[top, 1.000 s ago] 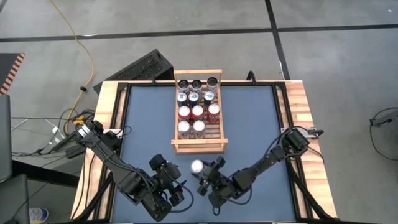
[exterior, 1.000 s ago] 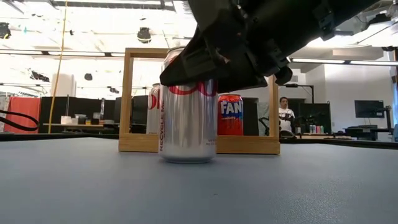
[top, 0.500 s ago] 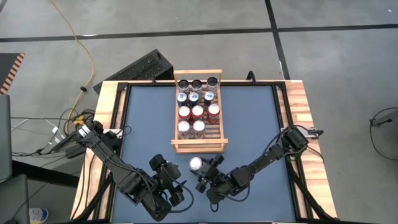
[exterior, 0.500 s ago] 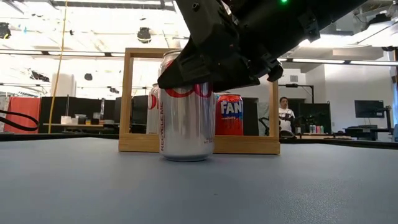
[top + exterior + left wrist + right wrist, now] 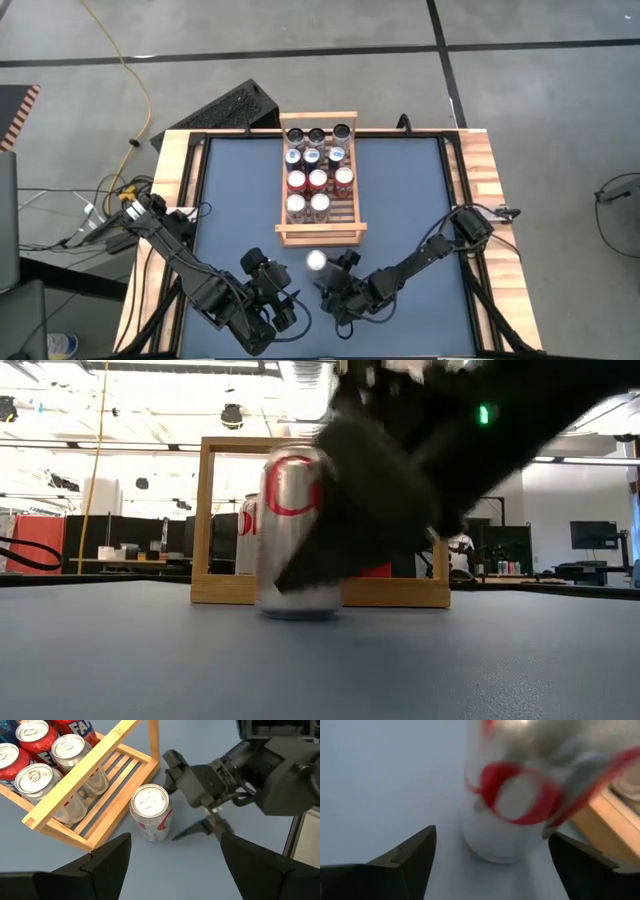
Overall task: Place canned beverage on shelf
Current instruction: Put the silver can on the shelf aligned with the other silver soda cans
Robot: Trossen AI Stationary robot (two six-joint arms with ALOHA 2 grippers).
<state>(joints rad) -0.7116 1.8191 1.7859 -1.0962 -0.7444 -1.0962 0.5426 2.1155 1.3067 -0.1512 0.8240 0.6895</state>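
We see a silver can (image 5: 316, 261) with red lettering standing upright on the blue table (image 5: 230, 200), just beside the shelf's (image 5: 318, 236) near rail. The right gripper (image 5: 328, 285) is spread wide, holding nothing.

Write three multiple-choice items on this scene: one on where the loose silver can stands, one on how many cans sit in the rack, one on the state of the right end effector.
1. Where does the silver can stand?
A. On the blue table just outside the rack's near rail
B. Inside the rack
C. On the floor

2. How many cans sit in the rack?
A. Four
B. Eleven
C. Sixteen

3. What state is the right end effector in?
A. Shut on the can
B. Open beside the can
C. Out of view

Answers: 1 A, the high view shows it on the table before the rail. 2 B, three rows of three plus two. 3 B, its fingers are spread apart from the can.
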